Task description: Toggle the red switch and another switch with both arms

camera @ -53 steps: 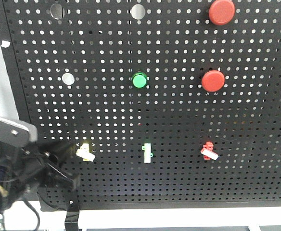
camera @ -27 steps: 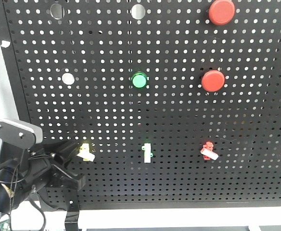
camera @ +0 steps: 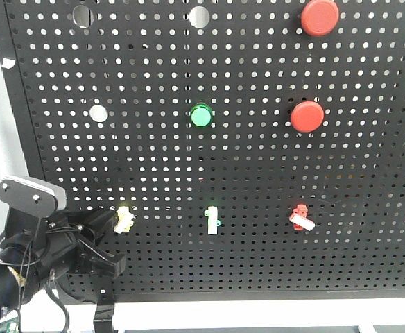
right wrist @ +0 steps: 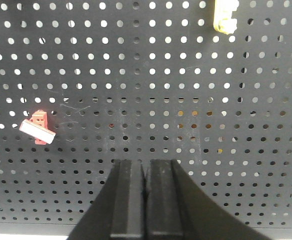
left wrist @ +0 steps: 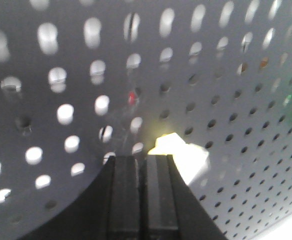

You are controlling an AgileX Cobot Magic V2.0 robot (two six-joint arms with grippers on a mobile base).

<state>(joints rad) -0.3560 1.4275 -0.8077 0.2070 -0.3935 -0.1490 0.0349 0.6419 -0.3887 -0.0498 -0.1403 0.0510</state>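
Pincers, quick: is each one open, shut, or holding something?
Left pincer: shut, empty, beside the pale-yellow switch.
Right pincer: shut, empty, apart from the red switch.

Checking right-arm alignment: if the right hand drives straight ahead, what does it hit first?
Likely bare black perforated panel, not the tiny red toggle switch with white lever, which sits left of where the right hand points. Depth unclear.
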